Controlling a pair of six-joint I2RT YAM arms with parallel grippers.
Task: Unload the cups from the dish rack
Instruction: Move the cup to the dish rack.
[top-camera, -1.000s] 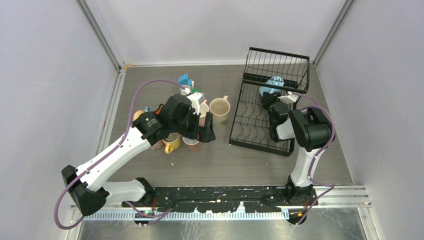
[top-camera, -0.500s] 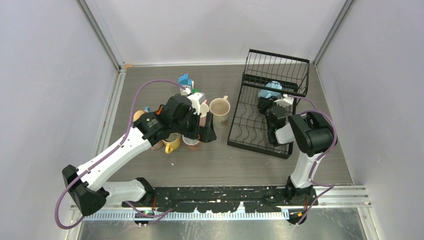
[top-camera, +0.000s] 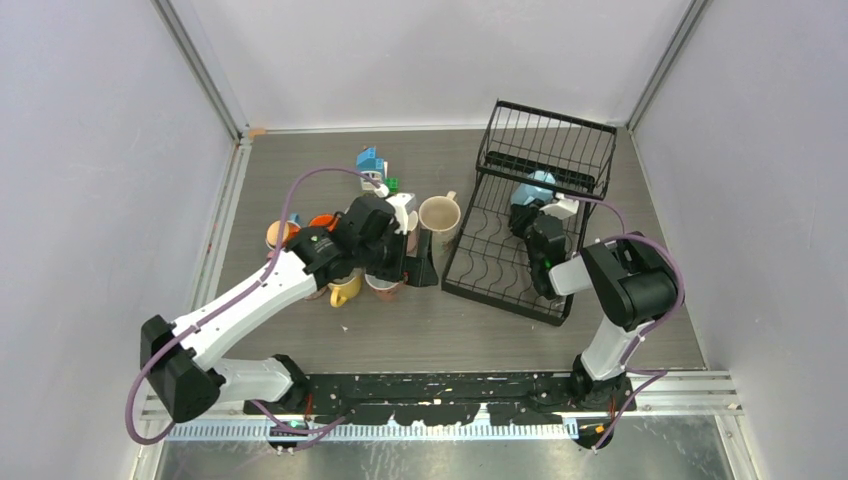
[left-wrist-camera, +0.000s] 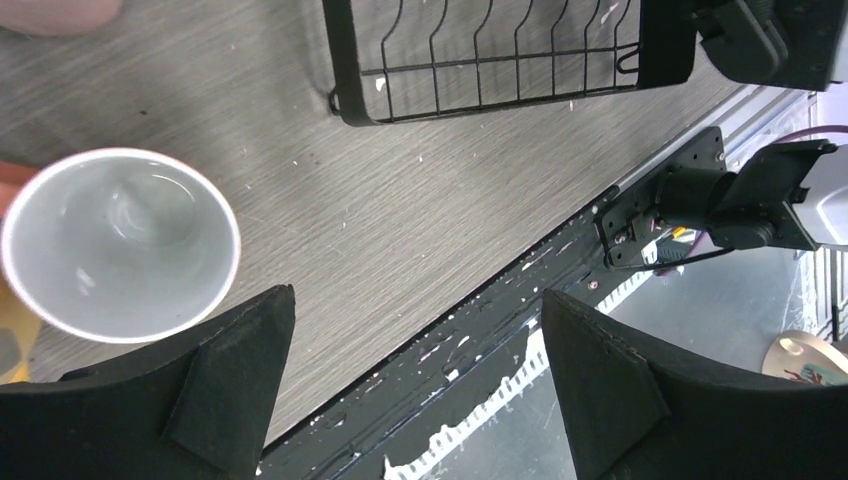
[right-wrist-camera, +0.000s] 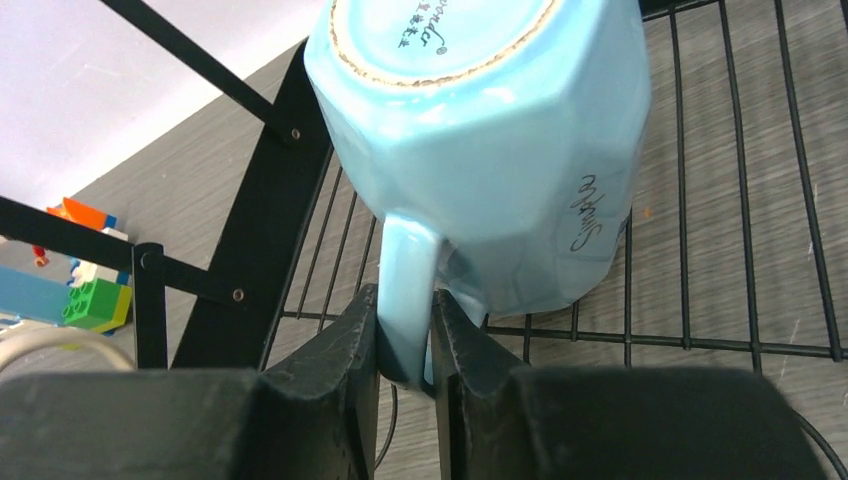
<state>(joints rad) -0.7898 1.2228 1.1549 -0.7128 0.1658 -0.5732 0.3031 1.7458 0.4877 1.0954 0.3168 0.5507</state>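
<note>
A black wire dish rack (top-camera: 488, 255) stands on a grey wood-grain table (top-camera: 440, 330), and everything here is placed relative to it. Inside the rack, above its wire base and just below the basket-like upper shelf, hangs a light blue mug (top-camera: 530, 190), tipped so that its printed underside faces the right wrist camera (right-wrist-camera: 490, 150). The right gripper (right-wrist-camera: 405, 335) reaches into the rack from the near side and is clenched on the mug's handle, one black finger pressed against each side of it. In the overhead view this gripper (top-camera: 530, 213) sits directly under the mug, within the rack's frame. Just left of the rack, close to its near left corner, the left gripper (top-camera: 415, 262) hovers over the table with its jaws spread wide and nothing between them; in its wrist view (left-wrist-camera: 415, 390) the rack's corner shows at the top. Below its left finger stands a pale cup (left-wrist-camera: 120, 240), upright and empty. Left of the rack is a cluster of mugs: a beige mug (top-camera: 439, 213) nearest the rack, a yellow mug (top-camera: 343, 290) and an orange mug (top-camera: 322, 220) farther left. A small toy block house (top-camera: 372, 162) lies beyond them, well left of the rack.
</note>
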